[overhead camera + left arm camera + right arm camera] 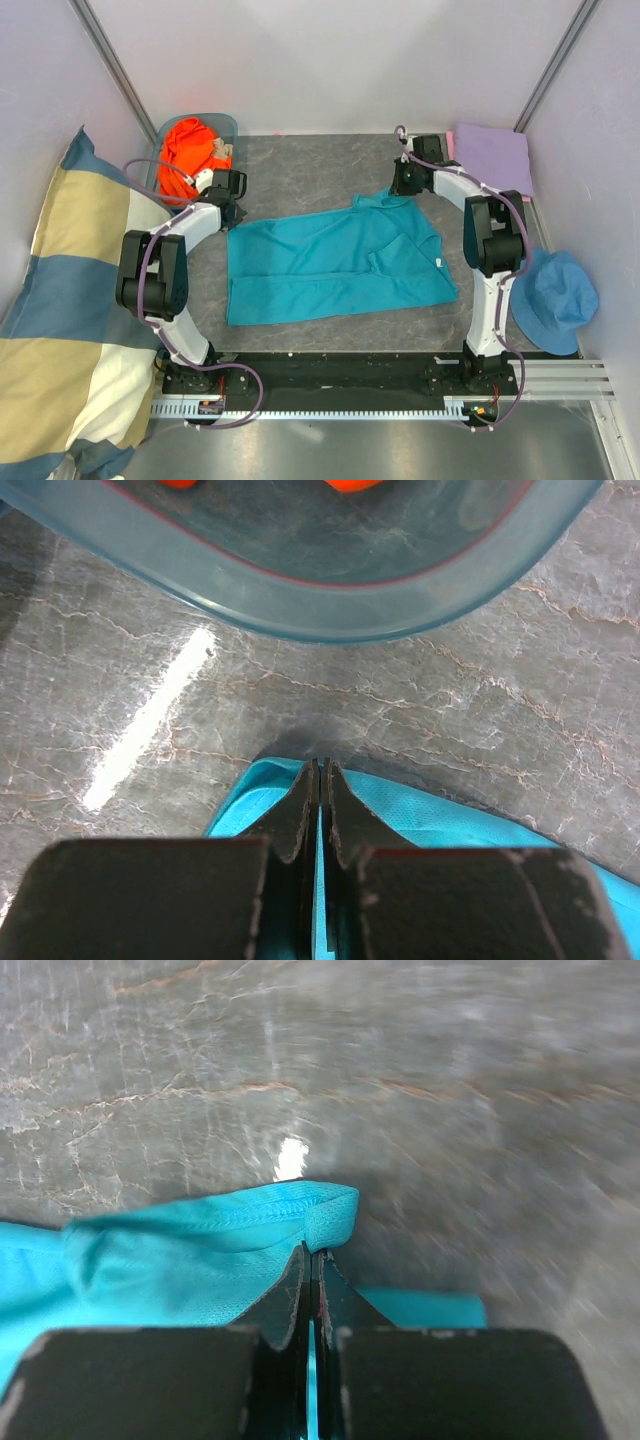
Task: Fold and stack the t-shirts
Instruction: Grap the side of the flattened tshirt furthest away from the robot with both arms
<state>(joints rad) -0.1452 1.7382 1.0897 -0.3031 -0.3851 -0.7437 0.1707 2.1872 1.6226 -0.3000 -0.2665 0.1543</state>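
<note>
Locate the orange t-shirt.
In the top view, the orange t-shirt sits bunched in the blue bin at the far left, just beyond the left gripper.

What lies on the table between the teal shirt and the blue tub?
Only bare grey table; the left wrist view shows it between teal shirt and tub.

**Spotter:** What's around the counter [310,165]?

**Operator:** I see a checked pillow [60,300] against its left edge, a blue bucket hat [556,298] at its right edge, and a translucent blue tub [228,124] in its far-left corner.
</note>
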